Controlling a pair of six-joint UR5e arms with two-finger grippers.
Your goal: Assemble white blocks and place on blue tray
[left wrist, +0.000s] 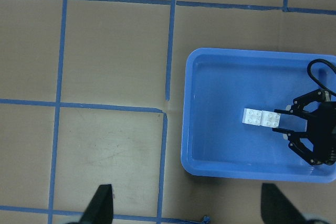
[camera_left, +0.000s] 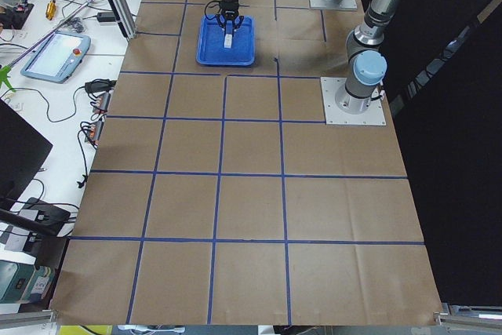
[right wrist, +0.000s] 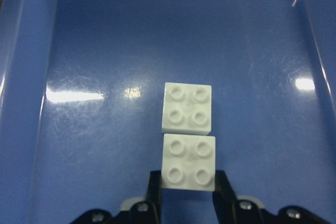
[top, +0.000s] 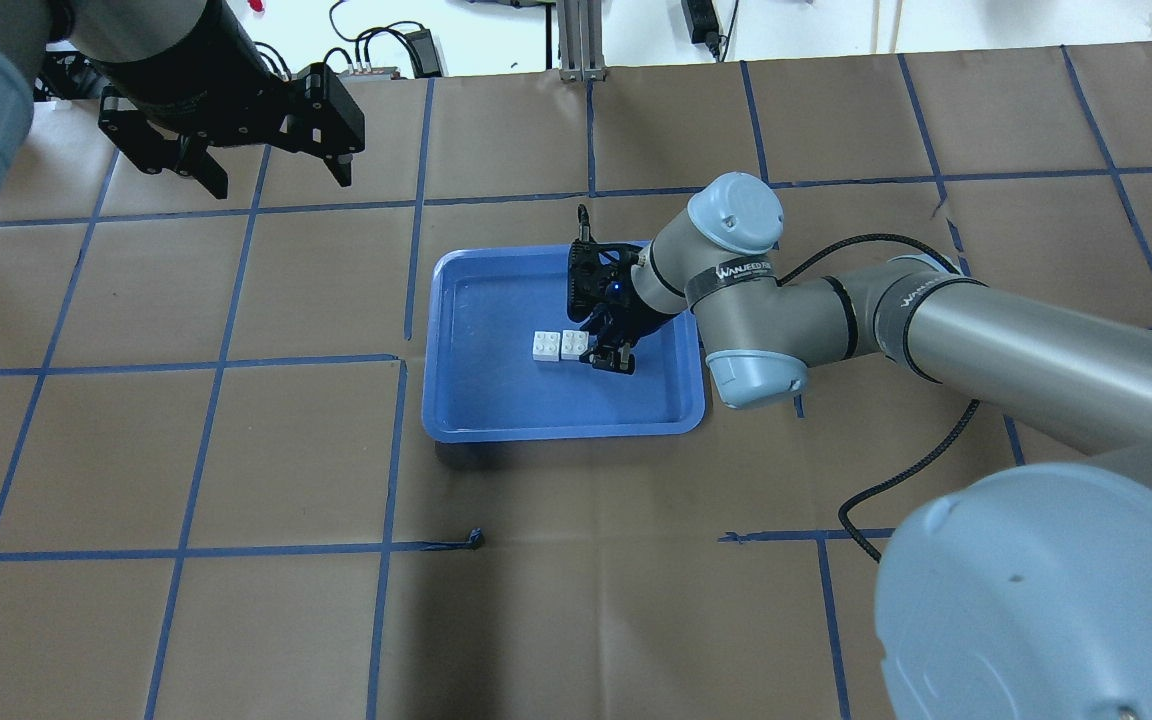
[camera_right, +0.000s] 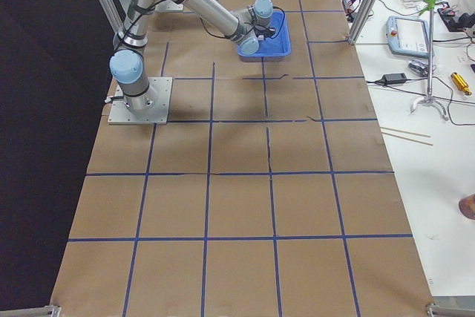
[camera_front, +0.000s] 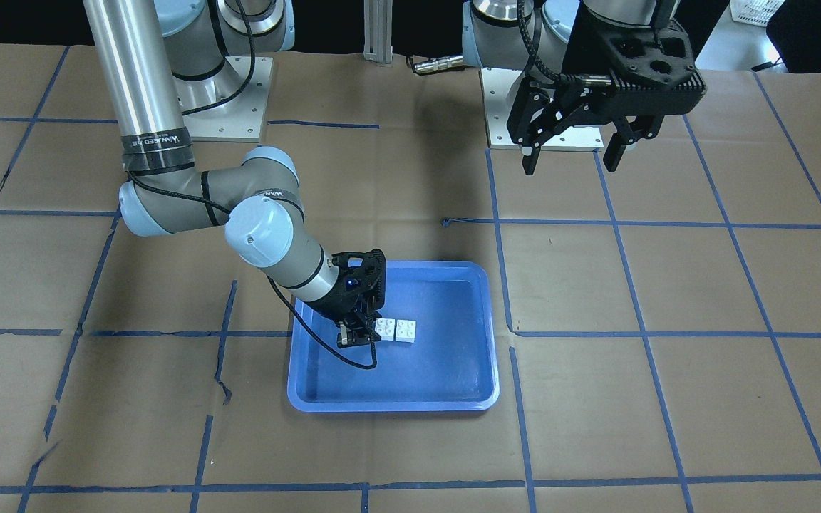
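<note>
The blue tray (camera_front: 396,406) lies mid-table; it also shows in the overhead view (top: 556,432) and the left wrist view (left wrist: 252,169). Two white 2x2 blocks lie side by side on its floor, just apart. My right gripper (right wrist: 188,182) is low in the tray, its fingers (right wrist: 155,187) pressed on both sides of the near white block (right wrist: 189,163), (camera_front: 385,329), (top: 574,345). The far white block (right wrist: 188,107), (camera_front: 405,330), (top: 545,346) lies free beyond it. My left gripper (camera_front: 574,153), (top: 266,175) hangs open and empty, high above the table, away from the tray.
The table is covered in brown paper with a grid of blue tape lines. The arms' base plates (camera_front: 560,135) stand at the robot's side of the table. In the side views, cables and devices lie on a white bench (camera_left: 63,60) beyond the table's far edge.
</note>
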